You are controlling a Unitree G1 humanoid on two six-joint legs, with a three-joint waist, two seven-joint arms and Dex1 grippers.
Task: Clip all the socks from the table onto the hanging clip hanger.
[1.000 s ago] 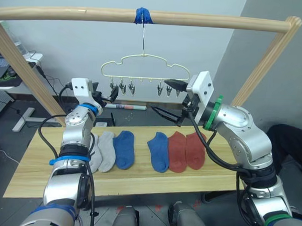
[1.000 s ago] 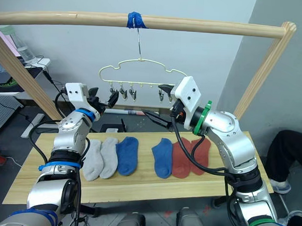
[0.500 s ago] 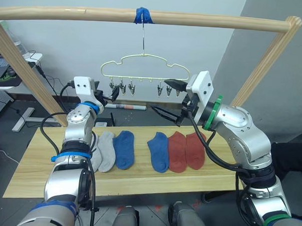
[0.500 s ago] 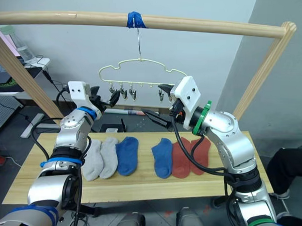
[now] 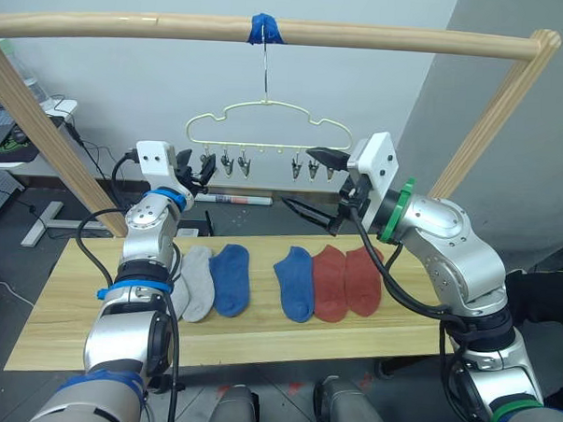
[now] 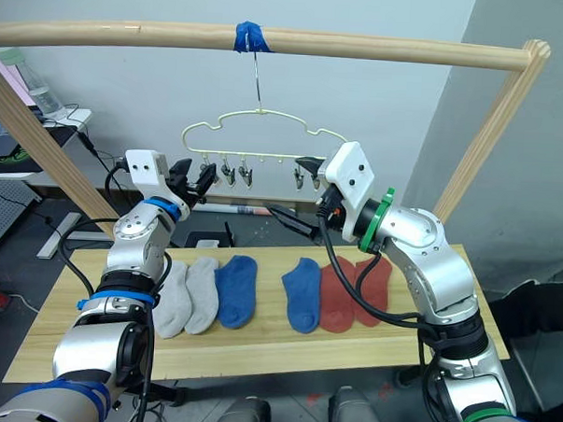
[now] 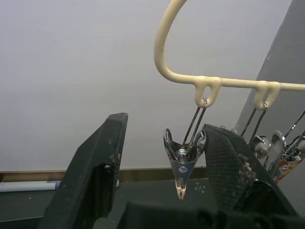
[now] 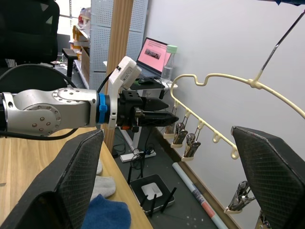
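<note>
Six socks [image 5: 288, 279] lie flat in a row on the table [image 5: 53, 313], untouched, while both arms are raised to the clip hanger [image 5: 269, 128] that hangs by its long hook from a taped wooden pole frame [image 5: 382, 40]. The left gripper [image 5: 198, 173] is closing its fingers at the hanger's left end; its wrist view shows the endmost metal clip [image 7: 183, 162] hanging between the two fingers, one of which seems close to touching it. The right gripper [image 5: 313, 184] is spread wide and empty, near the clips at the hanger's right end, one finger high beside them and the other lower. The socks run left to right: two grey, two blue, two rust red, with a gap between the blue ones. Each sock's long axis runs from the near edge of the table toward the far edge, across the table's length. Being soft knit, they should be light and limp, likely to droop and fold when lifted; a pinch at one end looks the best hold, leaving an edge free to feed into a clip. The thin wire hanger will probably swing when pushed.
</note>
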